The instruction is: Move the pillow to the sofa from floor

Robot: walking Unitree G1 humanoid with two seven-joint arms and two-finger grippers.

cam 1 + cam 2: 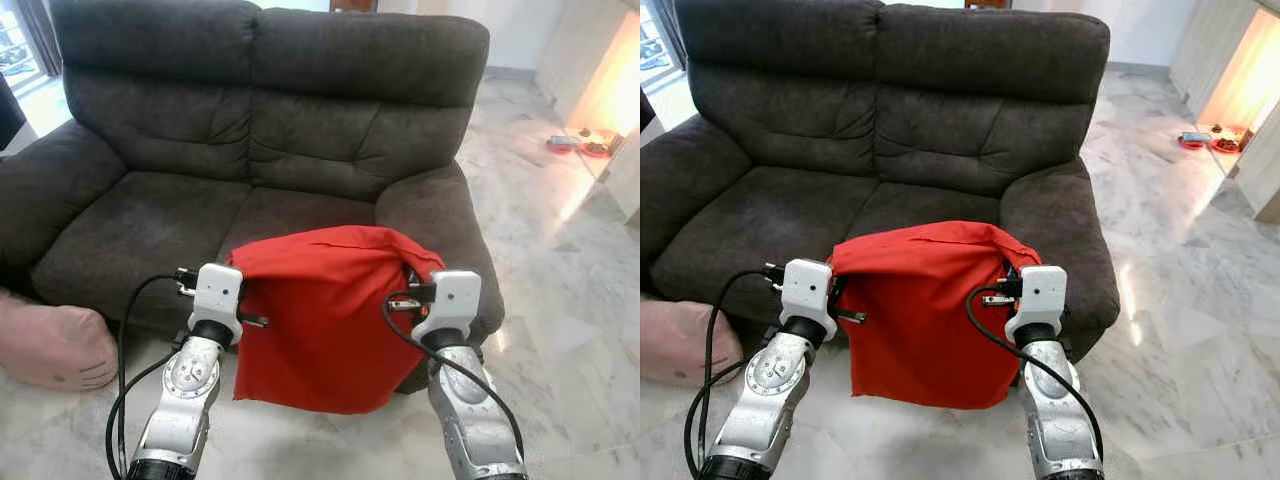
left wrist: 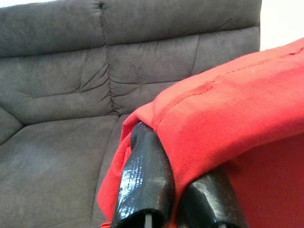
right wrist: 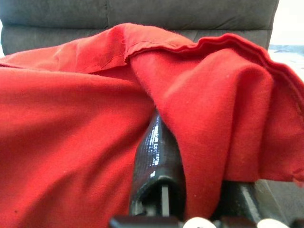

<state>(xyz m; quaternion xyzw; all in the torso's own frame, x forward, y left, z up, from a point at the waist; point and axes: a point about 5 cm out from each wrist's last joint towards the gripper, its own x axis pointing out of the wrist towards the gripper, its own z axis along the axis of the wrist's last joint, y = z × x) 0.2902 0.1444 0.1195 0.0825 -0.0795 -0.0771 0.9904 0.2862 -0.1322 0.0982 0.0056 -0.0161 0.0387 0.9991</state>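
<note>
Both jaws clamp thin folds of the red pillow (image 1: 320, 320), dangling mid-frame before the sofa (image 1: 250, 130): left gripper (image 2: 175, 190), right gripper (image 3: 190, 190) — fabric could slip, dropping it short.

The pillow (image 1: 325, 315) is covered in matt red woven cloth, the sofa (image 1: 260, 130) in dull dark-grey suede-like fabric, the floor (image 1: 560, 300) is laid in glossy pale marble, and the fingers (image 2: 145, 180) are made of shiny black textured plastic.
</note>
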